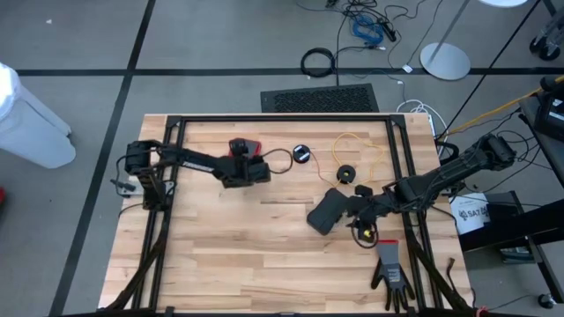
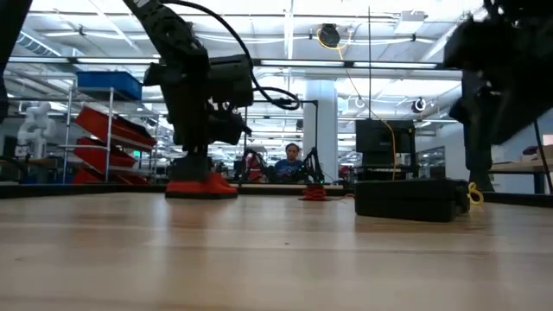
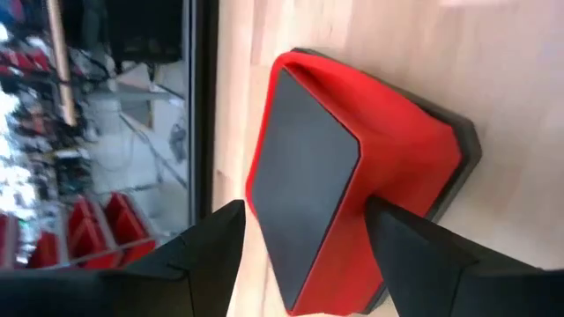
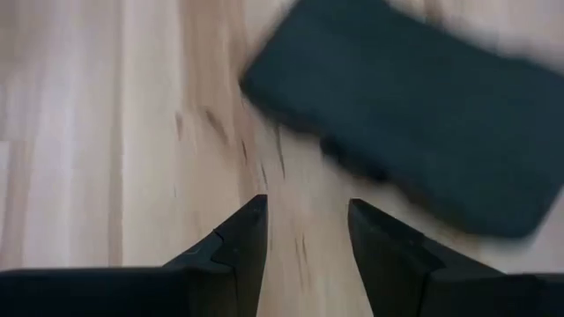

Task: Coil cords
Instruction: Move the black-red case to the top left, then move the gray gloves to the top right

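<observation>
yellow cord [image 1: 359,143], seemingly apart from right fingers [image 4: 242,238]

both arms are dark, near-black, built of boxy jointed segments; thin black cables loop along the left arm [image 1: 189,161] and the right arm [image 1: 441,180]; the left gripper [image 3: 304,251] has two matte black wedge-shaped fingers; the right gripper [image 4: 304,231] has the same tapered black fingers

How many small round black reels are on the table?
2. One reel lies mid-table toward the far edge, on the red-orange cord; the other reel sits just right of it, on the yellow cord. The arms may hide others.
</observation>
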Robot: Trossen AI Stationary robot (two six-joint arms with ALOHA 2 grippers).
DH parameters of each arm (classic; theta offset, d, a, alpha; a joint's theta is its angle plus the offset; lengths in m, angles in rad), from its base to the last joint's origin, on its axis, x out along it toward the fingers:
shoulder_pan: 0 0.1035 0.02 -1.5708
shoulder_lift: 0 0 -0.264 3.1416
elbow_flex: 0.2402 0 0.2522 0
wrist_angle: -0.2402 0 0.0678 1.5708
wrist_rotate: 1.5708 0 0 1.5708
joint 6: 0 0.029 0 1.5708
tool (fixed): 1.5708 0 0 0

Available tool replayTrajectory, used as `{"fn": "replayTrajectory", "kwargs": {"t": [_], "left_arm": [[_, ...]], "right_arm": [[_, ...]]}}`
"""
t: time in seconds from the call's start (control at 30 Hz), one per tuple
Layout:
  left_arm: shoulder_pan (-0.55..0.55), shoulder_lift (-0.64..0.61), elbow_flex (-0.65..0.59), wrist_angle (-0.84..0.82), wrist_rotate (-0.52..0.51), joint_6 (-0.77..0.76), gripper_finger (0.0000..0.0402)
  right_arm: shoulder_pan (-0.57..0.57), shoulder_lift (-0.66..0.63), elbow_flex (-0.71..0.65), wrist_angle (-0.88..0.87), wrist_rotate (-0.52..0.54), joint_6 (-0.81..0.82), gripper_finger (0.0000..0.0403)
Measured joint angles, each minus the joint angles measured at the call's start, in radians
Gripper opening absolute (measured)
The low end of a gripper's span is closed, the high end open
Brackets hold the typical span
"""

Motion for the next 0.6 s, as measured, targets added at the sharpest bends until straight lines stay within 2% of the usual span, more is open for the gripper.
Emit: {"fn": "replayTrajectory", "kwargs": {"t": [0.17,0.4,0.6], "left_arm": [[-0.009,-0.008,0.026,0.0,0.039,-0.009,0.0244],[-0.092,-0.073,0.073,0.036,0.049,-0.009,0.0244],[-0.17,-0.144,0.096,0.072,0.077,-0.012,0.0244]], "right_arm": [[0.042,0.0,0.0,-0.138,-0.078,0.102,0.0146],[0.091,0.0,0.0,-0.265,-0.209,0.283,0.0146],[0.174,0.0,0.0,-0.312,-0.273,0.392,0.0146]]}}
